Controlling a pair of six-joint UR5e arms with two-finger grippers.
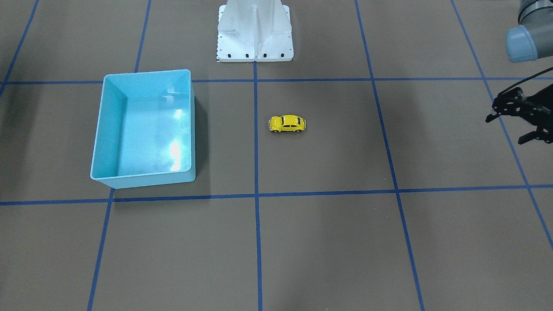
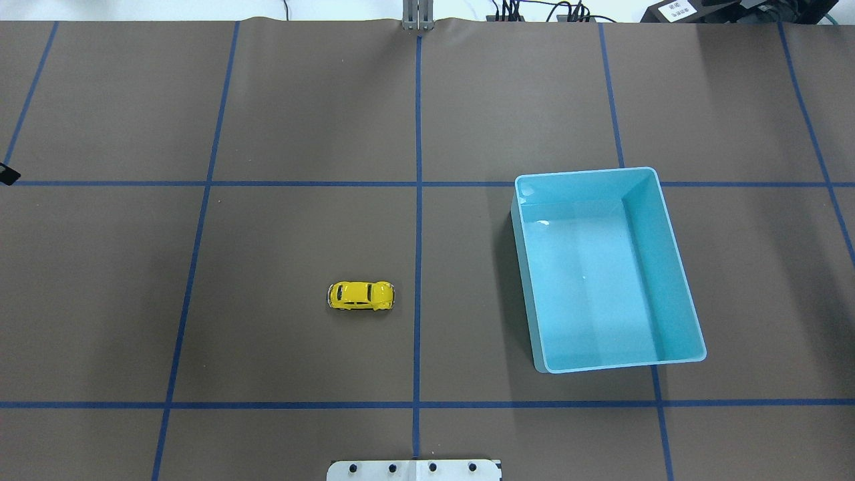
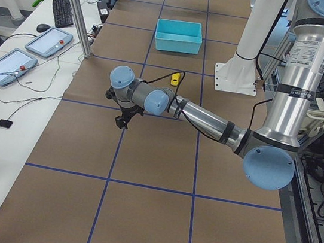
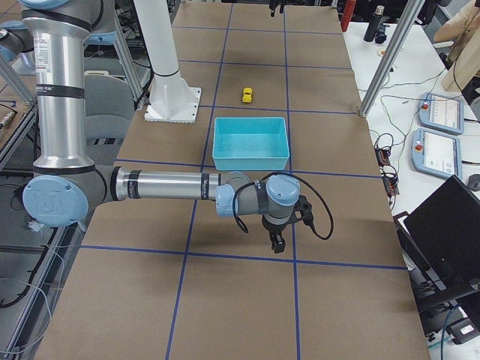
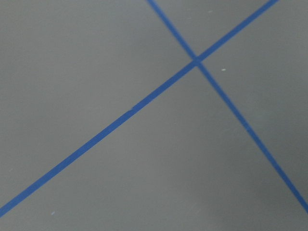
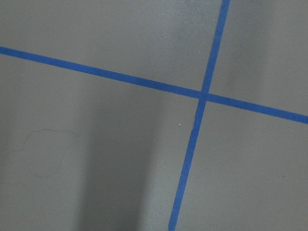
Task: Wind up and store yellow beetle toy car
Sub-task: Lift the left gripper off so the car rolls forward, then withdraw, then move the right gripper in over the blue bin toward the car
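Yellow beetle toy car point(image 1: 287, 123) is sitting ungrasped. Left gripper point(image 1: 507, 128) is apparently gaping, empty. Right gripper point(image 4: 277, 243) is hovering; fingers are open.

**Off-task items on my feeds**

Under my left gripper point(image 1: 507, 128) I see blue tape lines point(image 5: 196, 61) crossing on the brown table cover point(image 1: 328, 242). The light blue bin point(image 1: 111, 125) and the white pedestal base point(image 1: 255, 39) sit well apart from it. Two tablets point(image 3: 49, 42) lie off the mat.
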